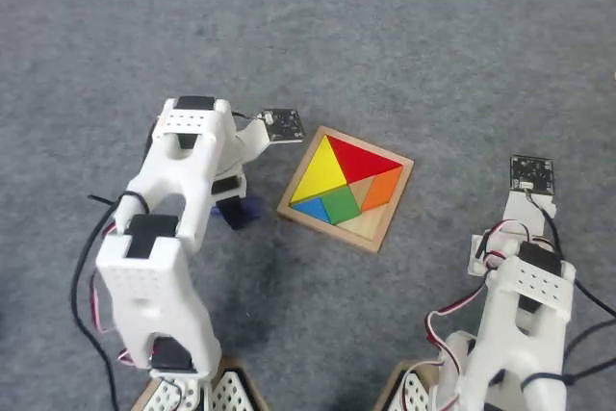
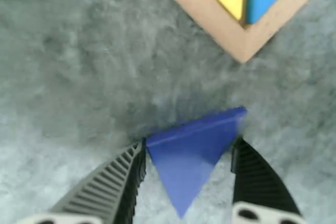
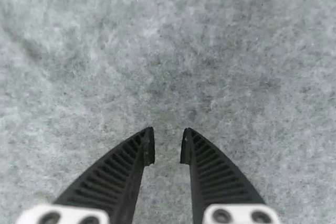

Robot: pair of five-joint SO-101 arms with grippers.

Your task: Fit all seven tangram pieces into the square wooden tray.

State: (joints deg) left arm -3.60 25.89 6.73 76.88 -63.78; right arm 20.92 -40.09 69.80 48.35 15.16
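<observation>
1. the square wooden tray (image 1: 327,231) lies turned like a diamond just right of the frame's centre in the high view, on grey carpet (image 1: 433,64).
2. inside it sit a yellow triangle (image 1: 318,175), a red triangle (image 1: 361,158), an orange piece (image 1: 382,188), a green piece (image 1: 340,204) and a light blue piece (image 1: 311,207). bare wood shows along the tray's lower right side.
3. a dark blue triangle (image 1: 248,207) lies on the carpet just left of the tray's left corner, apart from it.
4. the left arm (image 1: 178,199) runs up the left side of the high view and covers most of that triangle and of its own gripper.
5. in the left wrist view the left gripper (image 2: 189,148) has its jaws part open around the dark blue triangle (image 2: 189,161), one finger on each side. the tray's corner (image 2: 231,35) is at upper right, a strip of carpet between it and the triangle.
6. the right arm (image 1: 525,286) stands at lower right in the high view, well apart from the tray.
7. the right gripper (image 3: 167,145) hangs over bare carpet, its jaws parted by a narrow gap and holding nothing.
</observation>
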